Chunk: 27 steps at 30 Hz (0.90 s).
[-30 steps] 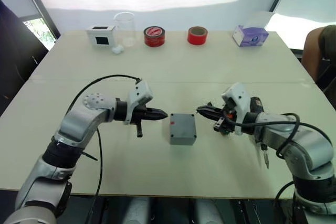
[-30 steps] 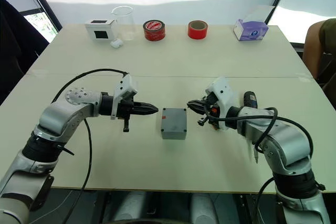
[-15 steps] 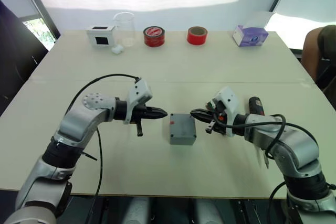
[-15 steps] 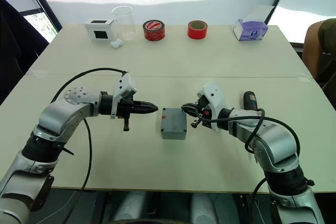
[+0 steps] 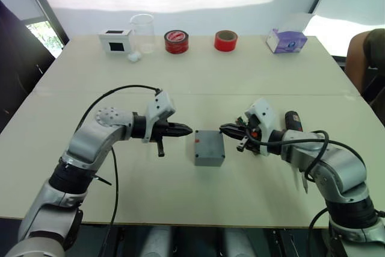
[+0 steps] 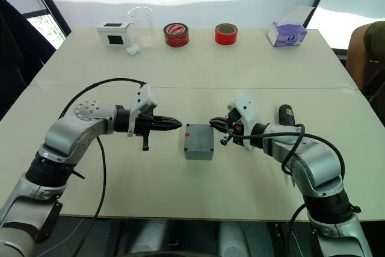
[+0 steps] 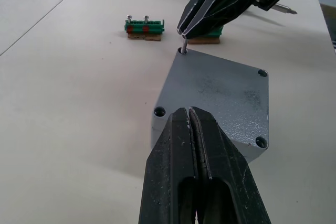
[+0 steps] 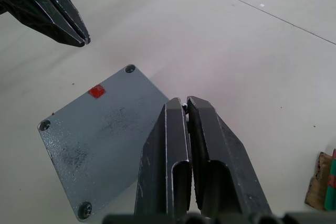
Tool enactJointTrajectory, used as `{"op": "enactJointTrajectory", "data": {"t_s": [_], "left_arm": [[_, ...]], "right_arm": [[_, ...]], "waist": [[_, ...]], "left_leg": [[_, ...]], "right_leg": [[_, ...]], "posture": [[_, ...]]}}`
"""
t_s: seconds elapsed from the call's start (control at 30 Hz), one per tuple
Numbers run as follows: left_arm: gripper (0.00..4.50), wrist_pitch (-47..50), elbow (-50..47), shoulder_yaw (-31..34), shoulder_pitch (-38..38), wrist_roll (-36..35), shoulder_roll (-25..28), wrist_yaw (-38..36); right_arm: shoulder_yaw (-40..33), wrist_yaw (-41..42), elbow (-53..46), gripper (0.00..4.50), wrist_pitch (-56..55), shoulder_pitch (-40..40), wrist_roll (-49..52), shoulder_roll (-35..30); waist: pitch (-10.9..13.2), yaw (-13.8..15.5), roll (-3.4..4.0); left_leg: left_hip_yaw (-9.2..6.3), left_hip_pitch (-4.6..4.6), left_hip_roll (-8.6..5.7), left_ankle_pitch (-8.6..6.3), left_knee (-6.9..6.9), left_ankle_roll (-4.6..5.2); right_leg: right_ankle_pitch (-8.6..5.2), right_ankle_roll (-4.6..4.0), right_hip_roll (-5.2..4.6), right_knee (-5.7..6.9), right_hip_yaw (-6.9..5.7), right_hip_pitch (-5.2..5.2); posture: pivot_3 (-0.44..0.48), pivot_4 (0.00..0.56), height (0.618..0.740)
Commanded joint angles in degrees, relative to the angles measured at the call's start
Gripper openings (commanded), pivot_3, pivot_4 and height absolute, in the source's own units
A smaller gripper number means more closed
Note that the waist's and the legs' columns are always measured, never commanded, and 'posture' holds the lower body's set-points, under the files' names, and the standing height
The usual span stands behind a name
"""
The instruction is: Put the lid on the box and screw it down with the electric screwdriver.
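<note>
Box (image 5: pixel 209 147) w/ lid (image 7: pixel 220 96) on: mid-table, nearer front edge. Right gripper (image 7: pixel 185 31): fingers pinching small screw (image 7: pixel 184 43) (at lid corner hole). Left gripper (image 5: pixel 187 130): fingers closed, empty, just beside box. Electric screwdriver (image 5: pixel 294 126): toward right edge.

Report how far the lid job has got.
Done: the lid sits flush on the box. In hand: the right gripper is shut on a small screw, holding it at a corner hole; the left gripper, shut and holding nothing, hovers beside the box. Left: the other corner holes look unfilled, and the electric screwdriver lies unused on the table.
</note>
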Motion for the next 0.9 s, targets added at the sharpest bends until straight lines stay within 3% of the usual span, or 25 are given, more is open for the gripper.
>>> {"op": "enactJointTrajectory", "data": {"t_s": [0.03,0.9], "left_arm": [[0.00,-0.4,-1.6,0.6,-0.5,-0.3,0.1,-0.3],[0.00,-0.4,-1.6,0.7,-0.5,-0.1,-0.2,0.2]], "right_arm": [[-1.9,0.0,-0.4,0.09,-1.2,-0.1,-0.2,-0.5],[0.5,0.6,1.1,0.09,-2.5,0.3,-2.5,0.0]], "waist": [[0.0,0.0,0.00],[0.0,0.0,0.00]], "left_leg": [[0.00,0.00,0.00,0.00,0.00,0.00],[0.00,0.00,0.00,0.00,0.00,0.00]], "right_leg": [[0.00,0.00,0.00,0.00,0.00,0.00],[0.00,0.00,0.00,0.00,0.00,0.00]], "posture": [[0.000,0.150,0.740],[0.000,0.150,0.740]]}}
